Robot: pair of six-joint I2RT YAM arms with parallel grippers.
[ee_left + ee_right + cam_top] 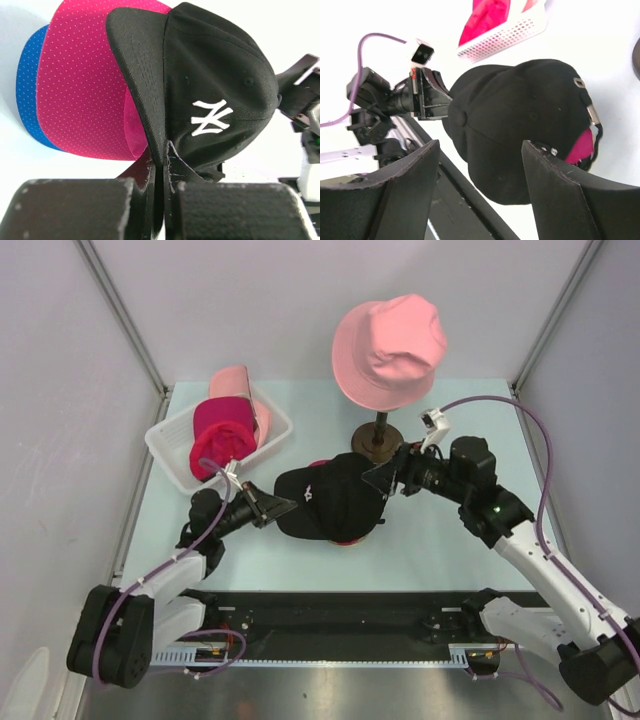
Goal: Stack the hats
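While our left gripper [162, 162] is clamped tight on the peak of the black cap [325, 502], that cap sits in the middle of the table [450, 550] as the top layer. Its peak overlaps the dotted magenta cap [80, 85], which overlaps the blue cap [27, 85]. Our right gripper [388, 476] stands wide and holds nothing, just right of the crown at the strap end; magenta shows through the rear opening there. We read the step as seating black on the pile, close to finished.

To do it well:
- Sort the peaks first. The three fan out rather than coincide, so we'd rotate black's onto the magenta one before letting go.
- Use the right jaws at the rear strap to press the crown down over the one below. Push down, not sideways, or the soft pile slides.
- Open the left only once the crown is nested, then back out along the peak so nothing drags.

Left to stack, by our count: the light-pink cap [235, 385] and a second magenta cap [222, 430] in the white basket [165, 460] at far left, plus the salmon bucket hat [390, 340] on its stand [380, 437] at the far side.
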